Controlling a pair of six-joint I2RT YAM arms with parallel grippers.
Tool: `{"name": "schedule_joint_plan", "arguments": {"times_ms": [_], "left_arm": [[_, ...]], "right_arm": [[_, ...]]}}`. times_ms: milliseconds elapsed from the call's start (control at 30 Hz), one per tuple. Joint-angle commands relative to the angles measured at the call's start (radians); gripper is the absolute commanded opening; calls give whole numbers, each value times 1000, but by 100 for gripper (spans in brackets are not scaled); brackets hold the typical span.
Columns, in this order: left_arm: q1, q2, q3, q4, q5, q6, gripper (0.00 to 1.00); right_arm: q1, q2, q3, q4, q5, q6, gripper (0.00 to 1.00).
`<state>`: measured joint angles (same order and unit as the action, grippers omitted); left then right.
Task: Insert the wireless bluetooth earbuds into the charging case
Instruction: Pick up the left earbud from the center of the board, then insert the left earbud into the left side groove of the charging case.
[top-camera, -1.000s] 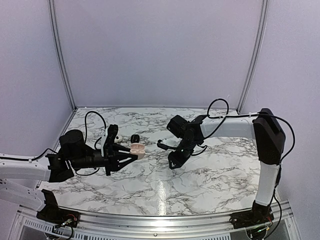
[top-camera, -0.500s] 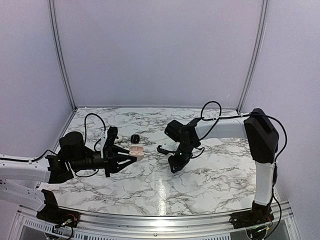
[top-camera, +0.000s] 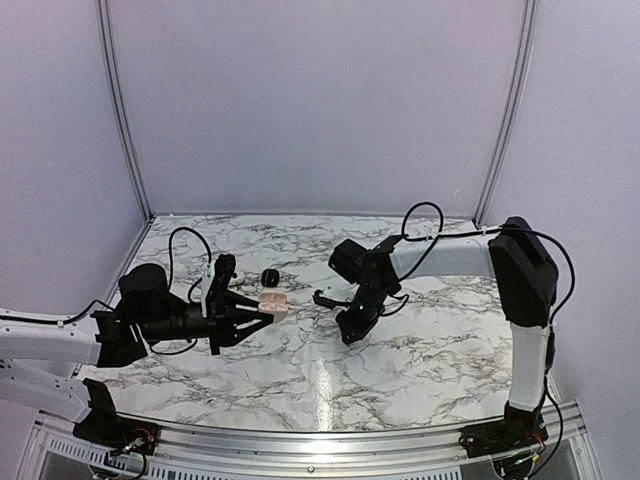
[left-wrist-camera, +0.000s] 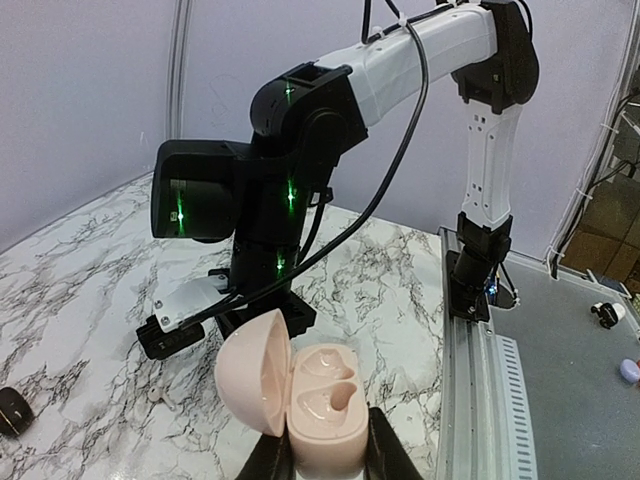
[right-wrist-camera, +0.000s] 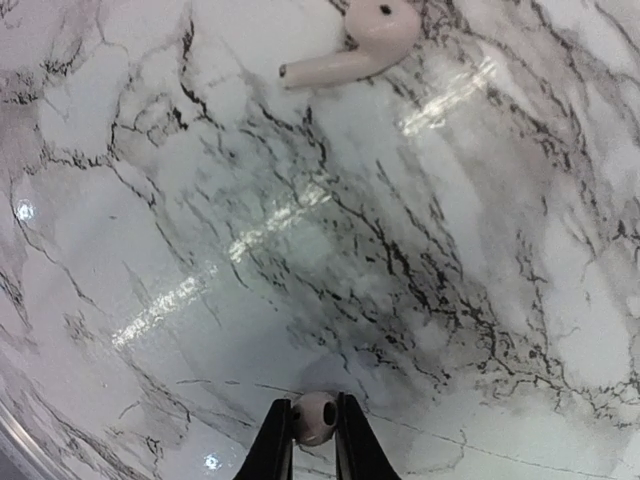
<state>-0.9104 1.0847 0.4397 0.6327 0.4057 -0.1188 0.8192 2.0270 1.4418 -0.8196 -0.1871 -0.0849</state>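
In the left wrist view a pale pink charging case (left-wrist-camera: 322, 405) stands between my left gripper's (left-wrist-camera: 322, 452) fingers, which are shut on its base. Its lid hangs open to the left and both wells are empty. From above, the case (top-camera: 274, 300) sits left of the table's middle. My right gripper (right-wrist-camera: 315, 432), pointing down at the marble, is shut on a small white earbud (right-wrist-camera: 316, 417). A second white earbud (right-wrist-camera: 352, 48) with a stem lies loose on the marble further off. In the top view the right gripper (top-camera: 348, 334) is low over the table, right of the case.
A small black object (top-camera: 270, 277) lies on the marble table (top-camera: 420, 350) just behind the case and shows at the edge of the left wrist view (left-wrist-camera: 12, 410). The right arm's black wrist (left-wrist-camera: 270, 200) looms close behind the case. A metal rail (top-camera: 320, 440) runs along the near edge.
The right gripper's fingers have closed on the white earbud, after the right arm shifted a little left and down. The left arm and the case have stayed put.
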Motion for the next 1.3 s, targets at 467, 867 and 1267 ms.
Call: {"name": "schedule_joint_plan", "arguments": {"times_ms": [467, 867, 1267], "left_arm": [[-28, -122, -88, 96, -34, 293, 0], [-37, -150, -60, 96, 45, 307, 0], [-36, -99, 17, 108, -104, 102, 0]], "right_arm": [[15, -622, -184, 544, -38, -107, 5], [267, -775, -241, 758, -87, -263, 5], [474, -635, -156, 806, 299, -311, 3]]}}
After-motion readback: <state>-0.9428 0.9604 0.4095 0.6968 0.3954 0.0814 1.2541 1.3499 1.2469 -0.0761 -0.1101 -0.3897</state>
